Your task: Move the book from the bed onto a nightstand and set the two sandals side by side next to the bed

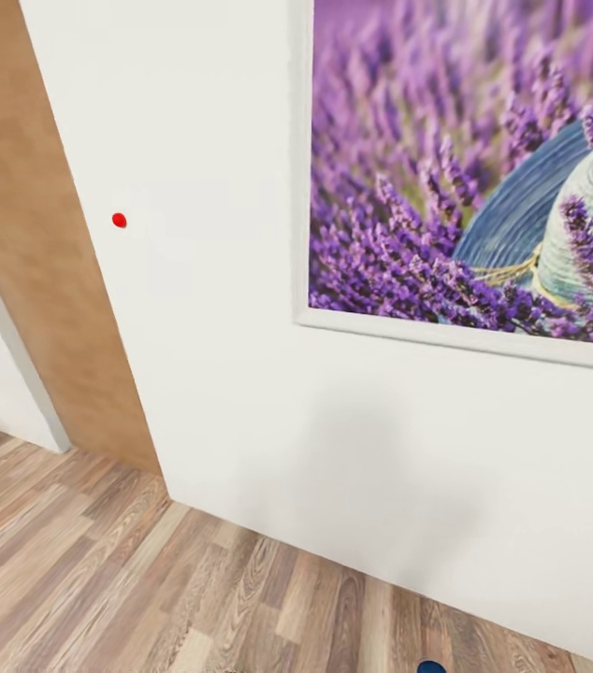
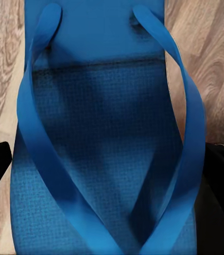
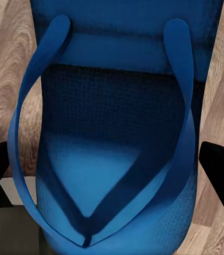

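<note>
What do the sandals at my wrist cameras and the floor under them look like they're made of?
The left-wrist sandal and the right-wrist sandal look like matte blue foam or rubber, with finely dotted footbeds and smoother straps. The floor looks like light wood planks or laminate, with visible grain and seams. These are renders, so that is as far as the look goes.

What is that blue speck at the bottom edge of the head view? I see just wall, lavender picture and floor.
Observer: The speck is probably a sandal tip. In the left wrist view, the left end effector grips a blue sandal.
Operator: And the right arm?
Observer: The right end effector grips a second blue sandal, straps facing the camera.
Operator: What is behind them?
Observer: Wood-plank floor behind both.
</note>
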